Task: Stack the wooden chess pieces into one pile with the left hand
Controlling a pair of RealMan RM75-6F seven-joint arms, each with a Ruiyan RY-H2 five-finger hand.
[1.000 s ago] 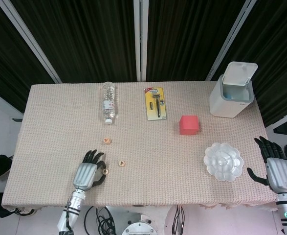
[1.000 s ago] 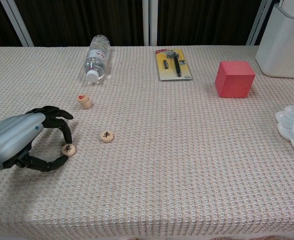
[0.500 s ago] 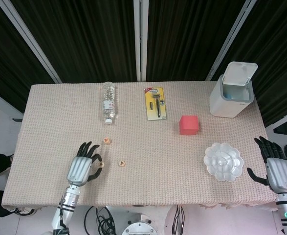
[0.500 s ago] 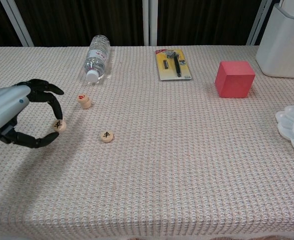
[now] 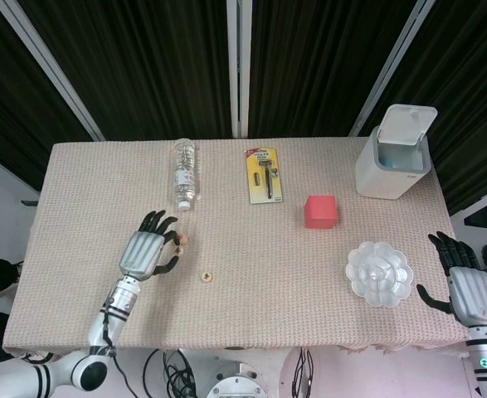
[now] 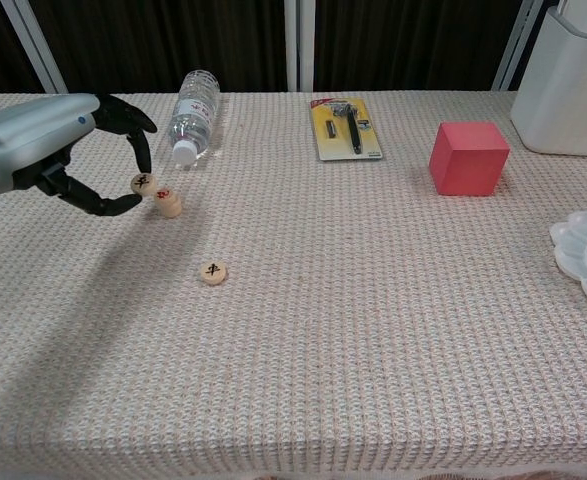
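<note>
1 wooden chess piece (image 6: 143,184) is pinched in the left hand (image 6: 68,150), raised just left of the small stack (image 6: 169,203); another piece (image 6: 212,272) lies nearer. The right hand (image 5: 472,290) hovers spread at the table's right edge.

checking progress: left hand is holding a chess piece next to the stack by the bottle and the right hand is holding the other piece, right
Not quite. The right hand holds nothing; the other chess piece lies on the table, as the chest view shows. The left hand does hold a chess piece beside the stack near the bottle.
</note>
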